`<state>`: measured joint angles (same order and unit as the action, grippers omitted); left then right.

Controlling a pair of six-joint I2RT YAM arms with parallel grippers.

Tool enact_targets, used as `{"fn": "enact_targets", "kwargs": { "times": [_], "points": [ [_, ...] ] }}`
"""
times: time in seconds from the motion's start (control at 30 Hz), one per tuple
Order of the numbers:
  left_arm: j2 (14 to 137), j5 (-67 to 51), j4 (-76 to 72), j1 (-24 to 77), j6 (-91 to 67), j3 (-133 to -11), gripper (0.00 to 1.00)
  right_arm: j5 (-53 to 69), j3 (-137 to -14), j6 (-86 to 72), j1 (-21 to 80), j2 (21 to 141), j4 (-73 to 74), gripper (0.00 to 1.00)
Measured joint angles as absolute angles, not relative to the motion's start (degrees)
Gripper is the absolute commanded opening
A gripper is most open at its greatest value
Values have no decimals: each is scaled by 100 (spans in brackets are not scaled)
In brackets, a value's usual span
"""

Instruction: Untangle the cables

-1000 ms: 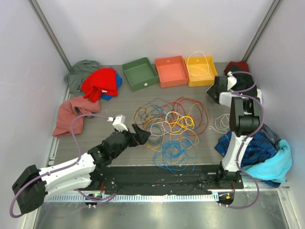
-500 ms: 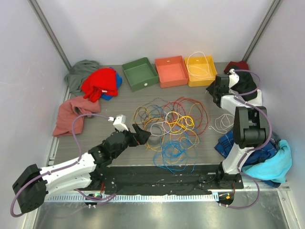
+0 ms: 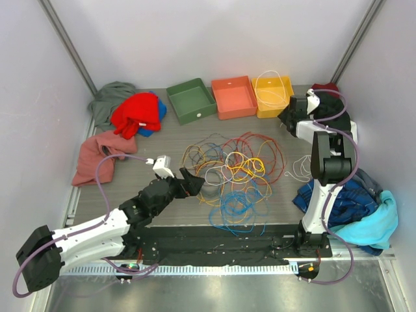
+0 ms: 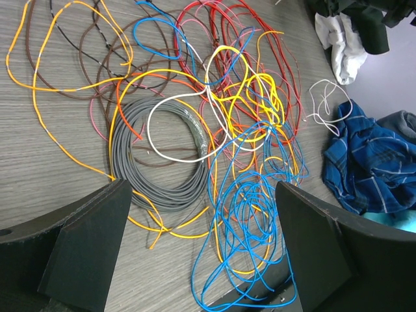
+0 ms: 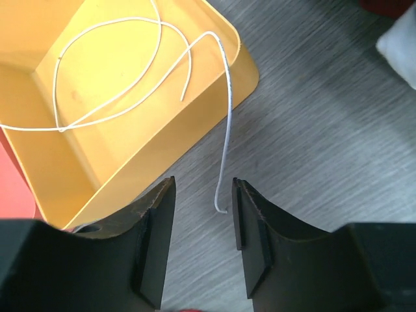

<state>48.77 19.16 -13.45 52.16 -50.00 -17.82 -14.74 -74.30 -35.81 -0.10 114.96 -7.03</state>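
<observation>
While the tangled heap of thin yellow, orange, red, blue, white and brown cables point(image 3: 231, 175) sprawls over the middle of the grey wood-grain surface point(image 3: 143, 133) with no single long axis, red loops farthest and blue nearest the arms, the left hand point(image 3: 188, 182) hovers at its near-left edge, spread wide and empty. The right hand point(image 5: 203, 195) is narrowly parted and grips nothing, and the loose end of a white wire point(image 5: 224, 143) trailing from the yellow plastic tray point(image 5: 39, 175) lies between its fingers. Pale walls point(image 3: 195, 39) box the surface in.
</observation>
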Motion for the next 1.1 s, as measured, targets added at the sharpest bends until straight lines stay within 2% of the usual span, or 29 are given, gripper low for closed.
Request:
{"fn": "enact_targets", "kwargs": {
  "times": [0.03, 0.17, 0.2, 0.27, 0.53, 0.87, 0.9, 0.93, 0.97, 1.0, 1.07, 1.1],
  "points": [
    [4895, 1935, -1345, 5216, -4989, -1793, 98, -1461, -7485, -3579, -10, 11563, -701, 36],
    [4969, 1964, -1343, 5216, -4928, -1826, 98, -1420, -7518, -3568, -10, 11666, -683, 18],
    [4993, 1964, -1345, 5216, -4923, -1837, 98, -1417, -7518, -3544, -10, 11666, -683, 8],
    [5035, 1964, -1343, 5216, -4919, -1855, 98, -1415, -7518, -3509, -10, 11666, -692, 2],
    [5057, 1953, -1345, 5216, -4915, -1857, 98, -1345, -7594, -3511, 95, 11434, -609, 1],
    [5024, 1957, -1299, 5216, -4925, -1859, 99, -1247, -9832, -3671, 191, 11797, -320, 1],
    [5015, 1962, -1302, 5216, -4925, -1859, 99, -1245, -10086, -3686, 191, 11939, -276, 2],
    [5013, 1968, -1299, 5216, -4925, -1859, 99, -1232, -10326, -3704, 191, 12099, -226, 7],
    [5013, 1981, -1297, 5216, -4925, -1859, 99, -1223, -10516, -3710, 191, 12269, -167, 15],
    [5013, 1992, -1286, 5216, -4925, -1859, 99, -1208, -10720, -3726, 191, 12444, -89, 33],
    [5013, 1999, -1267, 5216, -4925, -1859, 99, -1129, -11043, -3778, 187, 12831, 75, 49],
    [5017, 1999, -1256, 5216, -4925, -1861, 99, -1087, -11157, -3760, 183, 12999, 202, 52]
  ]
}}
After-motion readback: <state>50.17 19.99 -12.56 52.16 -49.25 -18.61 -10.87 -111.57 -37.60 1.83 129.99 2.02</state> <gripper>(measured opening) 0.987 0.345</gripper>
